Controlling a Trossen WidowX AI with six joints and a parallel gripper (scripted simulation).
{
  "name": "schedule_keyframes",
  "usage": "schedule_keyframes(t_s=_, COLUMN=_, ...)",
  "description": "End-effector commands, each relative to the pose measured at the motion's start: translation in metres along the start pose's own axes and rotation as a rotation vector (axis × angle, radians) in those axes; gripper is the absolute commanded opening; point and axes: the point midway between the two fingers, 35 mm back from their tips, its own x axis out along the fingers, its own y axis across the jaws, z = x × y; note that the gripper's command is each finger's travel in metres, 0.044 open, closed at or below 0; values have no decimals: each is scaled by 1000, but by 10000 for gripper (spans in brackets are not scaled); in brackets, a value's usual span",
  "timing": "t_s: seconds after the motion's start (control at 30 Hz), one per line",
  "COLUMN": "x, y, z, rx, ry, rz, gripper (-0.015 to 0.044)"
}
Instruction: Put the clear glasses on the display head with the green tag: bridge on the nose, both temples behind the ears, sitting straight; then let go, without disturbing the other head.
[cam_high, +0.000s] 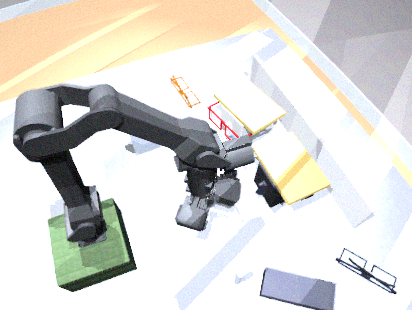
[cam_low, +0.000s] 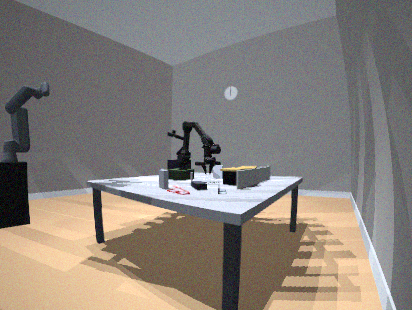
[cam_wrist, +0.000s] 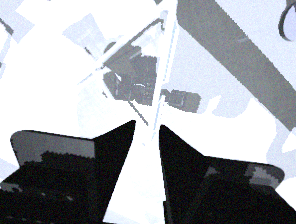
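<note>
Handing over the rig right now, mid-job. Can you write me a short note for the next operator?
Gripper: low over the table, fingers slightly apart; I can't confirm a hold.
Clear glasses: probably the pale frame at the fingertips; washed out, so check.
Heads: I can't pick out either one or the green tag.
Done: gripper at the pale frame; no placement visible.
Left: confirm grip, lift, seat bridge and both temples straight, let go, other head undisturbed.
Not ours: red, orange and black glasses.
</note>
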Motion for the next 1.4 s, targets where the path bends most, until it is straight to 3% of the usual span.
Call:
schedule_keyframes(t_s=0.0, x=8, y=-2, z=-1, rx=-3, ry=1, rz=-7, gripper=120)
schedule_keyframes(t_s=0.97, x=36, y=-2, z=-2, rx=-3, ry=1, rz=-7, gripper=120)
schedule_keyframes(t_s=1.37, x=36, y=-4, z=-3, rx=-5, ry=7, rz=-5, gripper=40)
